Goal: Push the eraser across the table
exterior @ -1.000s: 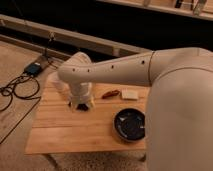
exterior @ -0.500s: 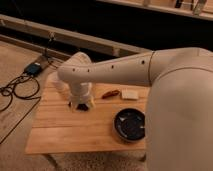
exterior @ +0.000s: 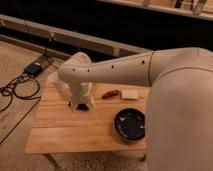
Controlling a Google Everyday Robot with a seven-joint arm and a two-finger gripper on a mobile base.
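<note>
Camera view: the white arm (exterior: 125,70) reaches in from the right over the table (exterior: 75,135), with a dark bowl (exterior: 130,125) at lower right. The gripper (exterior: 80,103) points down left of centre, and I cannot tell its spread or hold. The eraser (exterior: 85,107) shows only as a dark patch at its tip.

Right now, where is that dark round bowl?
In the camera view, the dark bowl sits toward the right of the table, near its front edge, below the white block; the gripper points down further left.
</note>
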